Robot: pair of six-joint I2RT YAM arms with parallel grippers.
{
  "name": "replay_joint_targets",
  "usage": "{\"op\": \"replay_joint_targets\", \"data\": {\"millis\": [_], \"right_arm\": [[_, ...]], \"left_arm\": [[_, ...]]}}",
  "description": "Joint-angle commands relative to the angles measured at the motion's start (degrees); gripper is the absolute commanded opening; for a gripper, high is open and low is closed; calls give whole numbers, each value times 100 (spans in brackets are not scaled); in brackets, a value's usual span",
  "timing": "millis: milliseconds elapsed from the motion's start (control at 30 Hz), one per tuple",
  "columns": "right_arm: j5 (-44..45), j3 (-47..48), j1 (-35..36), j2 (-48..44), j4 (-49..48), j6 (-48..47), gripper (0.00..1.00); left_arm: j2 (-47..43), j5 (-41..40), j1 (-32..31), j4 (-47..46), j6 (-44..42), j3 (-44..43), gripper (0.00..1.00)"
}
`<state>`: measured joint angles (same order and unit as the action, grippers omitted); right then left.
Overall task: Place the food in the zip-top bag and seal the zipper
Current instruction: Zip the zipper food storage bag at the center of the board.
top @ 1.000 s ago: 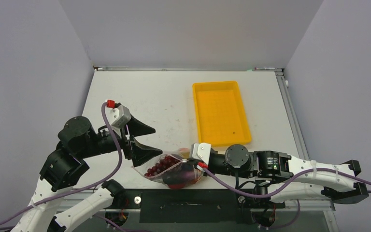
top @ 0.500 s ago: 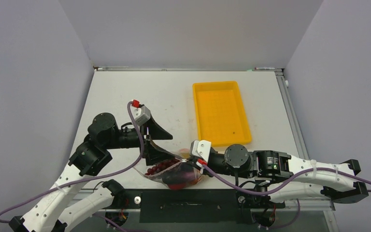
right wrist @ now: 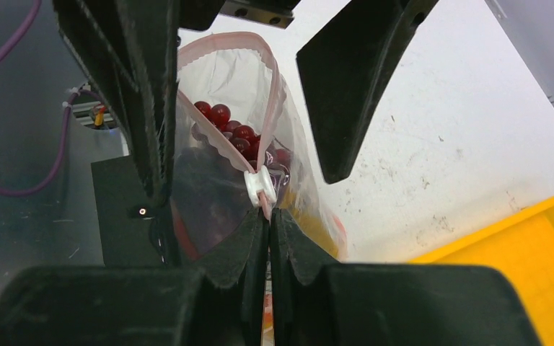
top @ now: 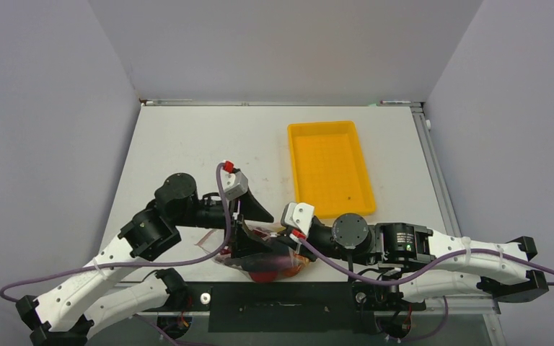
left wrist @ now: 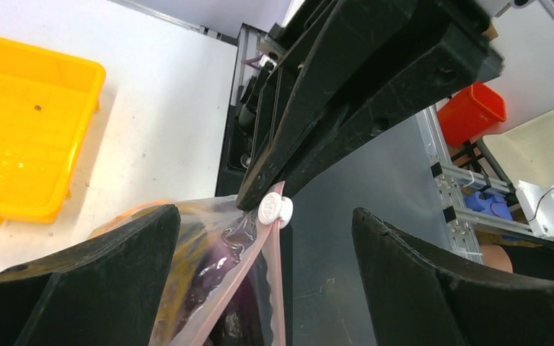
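The zip-top bag (top: pixel 265 261) lies at the table's near edge with food in it: dark red grapes (right wrist: pixel 225 124), a purple piece (left wrist: pixel 220 270) and orange and red pieces. Its pink zipper (left wrist: pixel 273 288) gapes open, with a white slider (left wrist: pixel 275 210) at one end. My right gripper (right wrist: pixel 269 215) is shut on the zipper strip right behind the slider (right wrist: pixel 260 189). My left gripper (left wrist: pixel 267 281) is open, one finger on each side of the bag's mouth, and touches nothing I can see. In the top view the left gripper (top: pixel 254 229) meets the right gripper (top: pixel 287 238) over the bag.
An empty yellow tray (top: pixel 330 167) stands behind the bag, to the right of centre. The bag sits against the table's front edge and black base rail (top: pixel 281 308). A red bin (left wrist: pixel 471 112) and frame parts lie off the table.
My left arm has swung right and forward; its open jaws now straddle the bag's mouth. The right gripper has kept its hold and the bag has shifted slightly.
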<state>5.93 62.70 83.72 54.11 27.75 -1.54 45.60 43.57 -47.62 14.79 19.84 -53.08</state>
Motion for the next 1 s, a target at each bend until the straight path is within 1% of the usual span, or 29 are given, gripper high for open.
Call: {"op": "replay_joint_targets", "data": {"millis": [0, 133, 333, 433, 567, 867, 900, 967], "right_arm": [[400, 420, 33, -56, -279, 257, 5], [516, 460, 36, -75, -225, 413, 5], [577, 498, 37, -74, -186, 560, 5], [594, 514, 36, -52, -183, 623, 5], [617, 565, 27, 6, -157, 706, 5], [724, 707, 24, 208, -126, 1020, 5], [762, 724, 29, 221, -121, 1052, 5], [820, 760, 18, 263, -100, 1112, 5]], "left_arm": [[137, -608, -366, 564, -575, -360, 85], [121, -996, -580, 893, -786, -471, 84], [-7, -1506, -644, 1290, -1004, -545, 82], [-83, -1702, -644, 1413, -1072, -565, 79], [-100, -1858, -655, 1555, -1122, -609, 70], [-87, -1883, -668, 1602, -1144, -611, 54], [-89, -1898, -676, 1594, -1148, -614, 52], [-104, -1920, -688, 1576, -1176, -612, 43]]}}
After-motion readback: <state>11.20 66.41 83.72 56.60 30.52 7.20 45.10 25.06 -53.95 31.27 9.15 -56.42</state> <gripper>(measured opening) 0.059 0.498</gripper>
